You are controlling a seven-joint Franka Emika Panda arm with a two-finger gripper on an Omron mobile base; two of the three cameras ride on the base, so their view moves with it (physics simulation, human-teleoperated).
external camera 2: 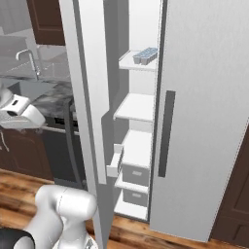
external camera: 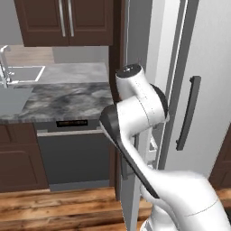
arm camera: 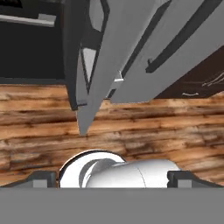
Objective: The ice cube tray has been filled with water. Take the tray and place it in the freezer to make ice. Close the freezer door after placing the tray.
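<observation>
The ice cube tray lies on an upper shelf inside the freezer, its pale blue water cells facing up. The freezer door stands open, seen edge-on, and its lower corner hangs over the wooden floor in the hand view. My gripper points down at the floor in front of the fridge. It is open, with the fingertips far apart and nothing between them. It is well away from the tray.
The wider grey fridge door with its dark bar handle is shut beside the freezer. To the left are a marble counter, a sink and a dark dishwasher. Dark wood cabinets hang above.
</observation>
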